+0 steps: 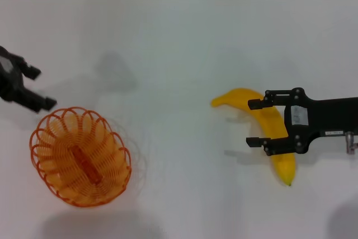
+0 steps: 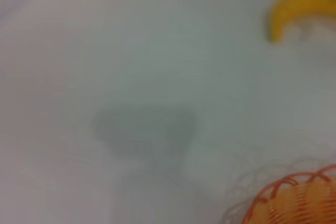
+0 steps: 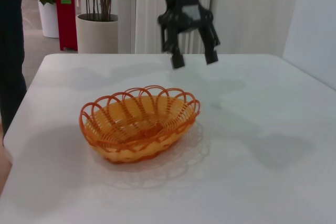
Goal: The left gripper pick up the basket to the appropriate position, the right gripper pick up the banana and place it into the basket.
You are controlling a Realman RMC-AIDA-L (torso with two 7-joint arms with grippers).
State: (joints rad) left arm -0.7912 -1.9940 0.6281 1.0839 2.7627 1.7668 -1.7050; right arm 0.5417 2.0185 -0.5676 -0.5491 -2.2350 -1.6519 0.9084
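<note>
Hovering at the far left of the white surface (image 1: 184,43), our left claw (image 1: 34,87) hangs with its two fingers spread wide and nothing between them, raised clear of the surface just beyond the basket (image 1: 81,156). From the right wrist view we see the same left claw (image 3: 192,58) suspended above and behind the basket (image 3: 140,123), not touching its rim. We read that gap as a sign the basket has yet to be put where it is wanted: it sits flat and upright on our left side, its open mouth facing up and free to receive fruit. The basket holds nothing yet.

Moving right, a broad stretch of bare surface separates the basket from the banana (image 1: 263,118), which lies flat on our right side, one end pointing toward the middle and the greenish tip toward the near edge. The left wrist view catches only a yellow end of the banana (image 2: 299,9) and a corner of the basket (image 2: 294,200).

Over the banana's middle we hold our right claw (image 1: 255,123), fingers parted, both reaching over the fruit, spaced along its length rather than across it. That position over the middle looks chosen so the curved fruit will not swing or slip once squeezed. We cannot tell whether the fingers already touch the skin; they have not closed on it, so the banana is not yet gripped. We judge the left claw's move to the basket to be the step in hand, with the banana's pick-up and carry leftward to follow.
</note>
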